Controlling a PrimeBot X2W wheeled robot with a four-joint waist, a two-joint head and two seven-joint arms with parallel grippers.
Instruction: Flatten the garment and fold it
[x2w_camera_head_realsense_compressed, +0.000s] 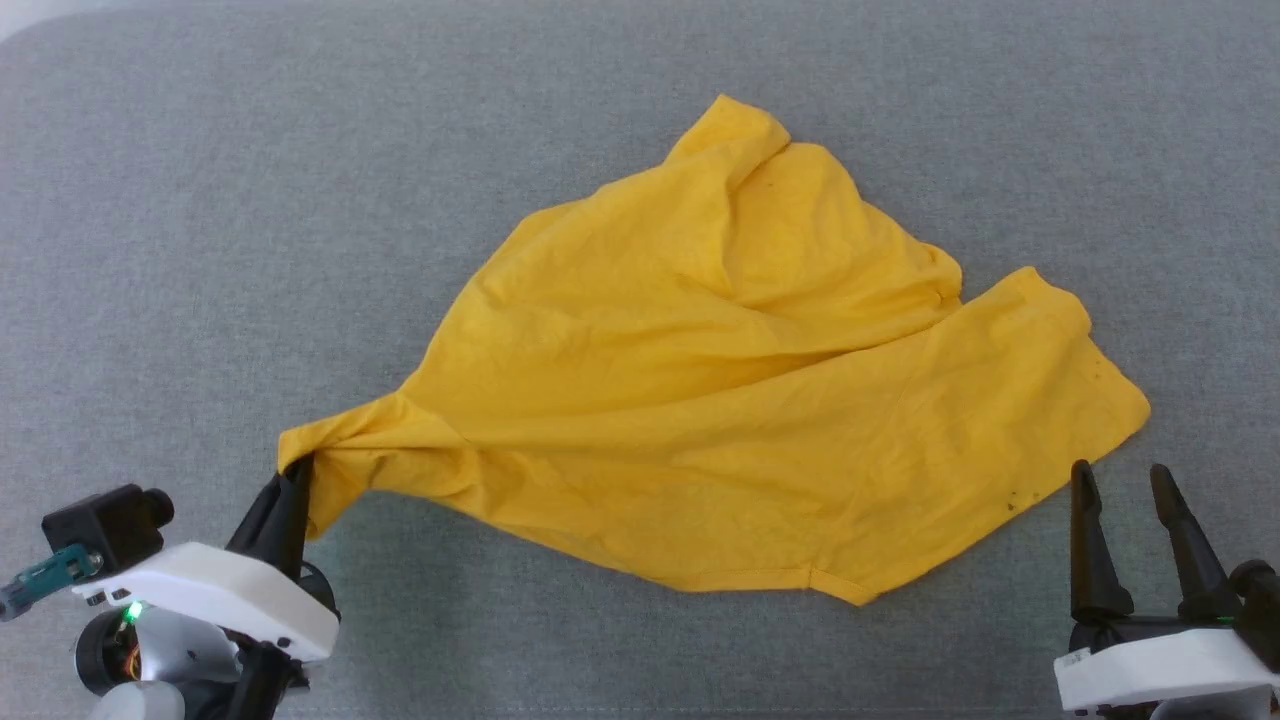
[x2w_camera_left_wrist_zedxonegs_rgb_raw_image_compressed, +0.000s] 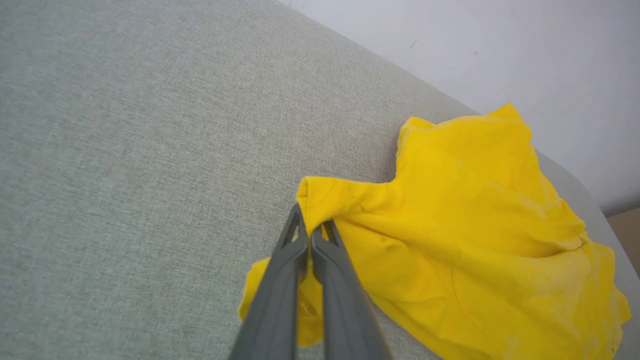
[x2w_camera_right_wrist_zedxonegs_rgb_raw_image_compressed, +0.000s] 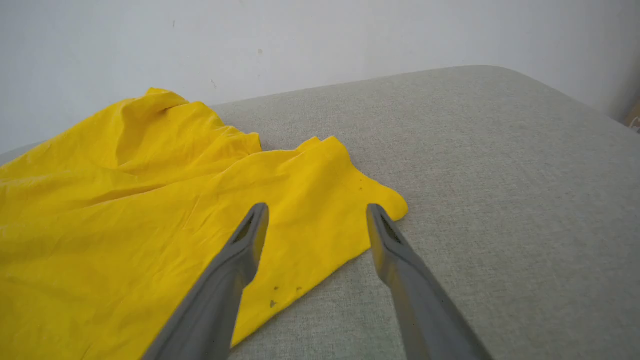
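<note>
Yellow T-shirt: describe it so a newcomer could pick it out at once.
On the grey fabric surface, across the middle, lies a crumpled mustard-yellow T-shirt. Its near-left corner is pinched in the shut left gripper; the open right gripper stands near its right corner. Only it is brightly coloured.

On the pad (x2w_camera_head_realsense_compressed: 200, 200), centre: garment (x2w_camera_head_realsense_compressed: 740, 400), spread from near left to far right, one peak toward the far edge. At its near-left tip: left gripper (x2w_camera_head_realsense_compressed: 295, 470), with that tip of cloth nipped between the fingers. Just before its right corner, on the near side: right gripper (x2w_camera_head_realsense_compressed: 1122, 472), fingers set apart. Behind the pad: wall (x2w_camera_right_wrist_zedxonegs_rgb_raw_image_compressed: 300, 35).
</note>
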